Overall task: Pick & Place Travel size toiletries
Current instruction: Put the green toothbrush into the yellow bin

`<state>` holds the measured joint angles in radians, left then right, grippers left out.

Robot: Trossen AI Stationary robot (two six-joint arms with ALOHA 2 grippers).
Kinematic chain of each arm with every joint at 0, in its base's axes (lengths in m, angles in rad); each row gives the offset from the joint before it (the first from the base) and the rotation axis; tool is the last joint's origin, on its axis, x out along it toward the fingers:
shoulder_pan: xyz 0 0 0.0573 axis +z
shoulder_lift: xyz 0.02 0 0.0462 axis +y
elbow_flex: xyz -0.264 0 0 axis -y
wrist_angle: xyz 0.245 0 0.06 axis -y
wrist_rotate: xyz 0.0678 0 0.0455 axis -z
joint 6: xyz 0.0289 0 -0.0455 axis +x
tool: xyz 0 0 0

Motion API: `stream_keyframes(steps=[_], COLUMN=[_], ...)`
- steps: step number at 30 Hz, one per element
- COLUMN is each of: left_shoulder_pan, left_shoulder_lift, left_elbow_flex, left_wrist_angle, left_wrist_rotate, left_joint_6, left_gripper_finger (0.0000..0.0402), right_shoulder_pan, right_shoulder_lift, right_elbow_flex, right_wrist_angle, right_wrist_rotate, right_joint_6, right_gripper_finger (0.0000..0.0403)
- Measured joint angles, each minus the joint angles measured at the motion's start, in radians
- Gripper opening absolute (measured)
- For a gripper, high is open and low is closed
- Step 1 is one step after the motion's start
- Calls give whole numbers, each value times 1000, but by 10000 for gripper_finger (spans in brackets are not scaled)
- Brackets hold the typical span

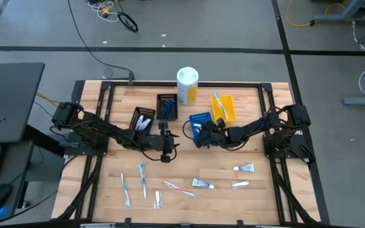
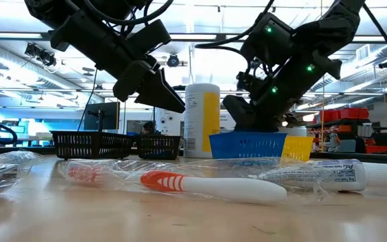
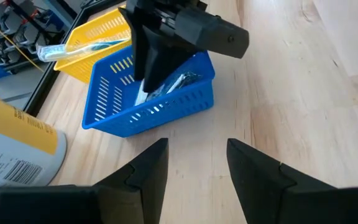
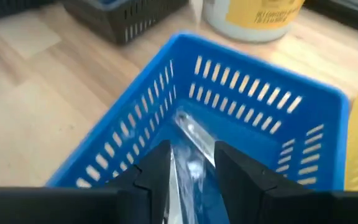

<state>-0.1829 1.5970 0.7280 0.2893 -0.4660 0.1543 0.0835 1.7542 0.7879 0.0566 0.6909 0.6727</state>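
The right gripper [image 1: 199,136] hangs over the blue basket [image 4: 260,99] at mid-desk, its fingers [image 4: 157,171] dipped inside the rim and a clear-wrapped toiletry [image 4: 188,134] lying just beyond their tips on the basket floor. The fingers stand slightly spread with the wrap running between them; whether they pinch it or have let it go I cannot tell, though it looks more dropped than held. The packet's long axis runs roughly in line with the fingers, away from them toward the basket's far wall, so any regrasp would be a straight reach down. The left gripper [image 1: 166,151] hovers above bare desk just left of the blue basket, fingers [image 3: 148,171] spread and empty, and it is the nearer arm to the loose items along the near edge: two light-blue toothbrushes [image 1: 143,180] lying near-to-far at left, a pink toothbrush [image 1: 178,188] angled beside them, and small white tubes [image 1: 203,184] farther right, closer to the right arm. The yellow basket [image 1: 227,109], right of the blue one, holds a wrapped toothbrush [image 3: 82,48] lying across it. Two black baskets [image 1: 166,106] at left-centre carry a few items, the farther one something dark blue. A white-and-yellow canister [image 1: 187,85] stands at the far edge.
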Motion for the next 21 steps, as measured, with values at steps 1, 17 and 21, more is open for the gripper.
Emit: stream_keyframes(steps=[1,17,21], left_shoulder_pan=[0,0,0], left_shoulder_lift=[0,0,0], left_elbow_flex=[0,0,0], left_wrist_angle=[0,0,0], left_wrist_rotate=[0,0,0], left_joint_6=[0,0,0], left_gripper_finger=[171,171,171], right_shoulder_pan=[2,52,56], right_shoulder_lift=[0,0,0], right_elbow_flex=[0,0,0], right_wrist_angle=[18,592,597], right_wrist_rotate=[10,-66,-91], right_joint_6=[0,-405,-450], right_gripper_finger=[135,135,135])
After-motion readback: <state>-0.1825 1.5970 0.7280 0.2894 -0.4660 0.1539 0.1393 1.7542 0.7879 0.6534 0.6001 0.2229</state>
